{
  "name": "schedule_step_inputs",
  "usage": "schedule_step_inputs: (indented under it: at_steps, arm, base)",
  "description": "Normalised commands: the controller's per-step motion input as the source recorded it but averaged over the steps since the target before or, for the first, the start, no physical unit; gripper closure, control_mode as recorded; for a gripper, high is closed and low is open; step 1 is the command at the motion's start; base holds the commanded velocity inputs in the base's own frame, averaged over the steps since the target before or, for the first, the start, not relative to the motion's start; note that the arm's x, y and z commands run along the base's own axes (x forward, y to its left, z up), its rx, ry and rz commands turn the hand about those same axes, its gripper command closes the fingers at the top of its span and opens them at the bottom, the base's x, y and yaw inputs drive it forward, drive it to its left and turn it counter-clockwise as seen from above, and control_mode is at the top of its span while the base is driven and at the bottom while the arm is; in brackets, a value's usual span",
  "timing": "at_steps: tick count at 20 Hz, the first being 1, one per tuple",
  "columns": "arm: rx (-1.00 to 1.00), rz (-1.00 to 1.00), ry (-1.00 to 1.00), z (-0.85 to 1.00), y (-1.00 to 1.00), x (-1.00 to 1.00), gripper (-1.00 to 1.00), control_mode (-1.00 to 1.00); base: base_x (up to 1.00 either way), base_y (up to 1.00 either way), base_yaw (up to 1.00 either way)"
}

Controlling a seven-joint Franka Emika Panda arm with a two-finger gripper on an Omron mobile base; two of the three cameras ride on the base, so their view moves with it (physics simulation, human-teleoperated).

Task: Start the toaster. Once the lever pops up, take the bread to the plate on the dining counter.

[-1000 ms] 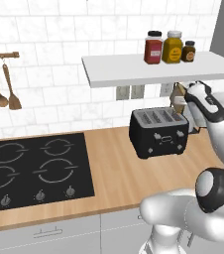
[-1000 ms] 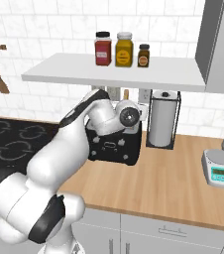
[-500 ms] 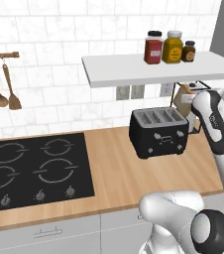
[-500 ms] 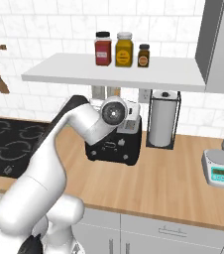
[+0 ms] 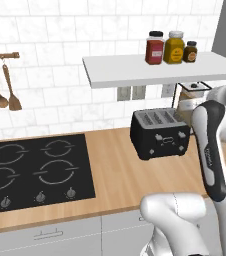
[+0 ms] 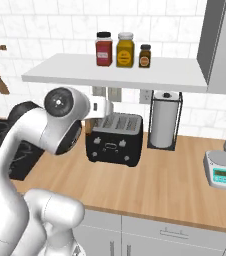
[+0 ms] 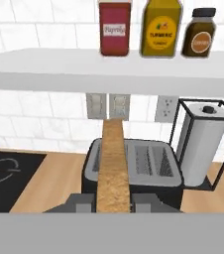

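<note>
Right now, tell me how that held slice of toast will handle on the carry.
The toast stands edge-on and straight between the fingers, so it is probably stiff. It looks thin and light. Its browned crust suggests it may crumble if squeezed harder.

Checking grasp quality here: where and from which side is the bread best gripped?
Pinch the bread across its two broad flat faces near one crust edge, coming in along its plane. In the hand view it stands edge-on, thin and upright over the toaster, so the narrow thickness fits between the fingers; the gripper holds it this way.
</note>
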Motion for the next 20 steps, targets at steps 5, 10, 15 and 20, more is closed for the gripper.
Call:
schedule_step_inputs:
  at_steps: [5,10,15,20]
  arm:
    - [-0.07,0.00,0.03,0.01,0.74,-1.00,1.00,-1.00]
    - [-0.03,0.00,0.09,-0.06,0.39,-0.91,1.00,-1.00]
    - [0.00,0.00,0.04,-0.05,0.17,-0.24,1.00,-1.00]
    - [0.00,0.00,0.00,0.00,0.00,0.00,1.00,-1.00]
  base:
    - [0.00,0.00,0.00]
    - [0.00,0.00,0.00]
    - [0.00,0.00,0.00]
    - [0.00,0.00,0.00]
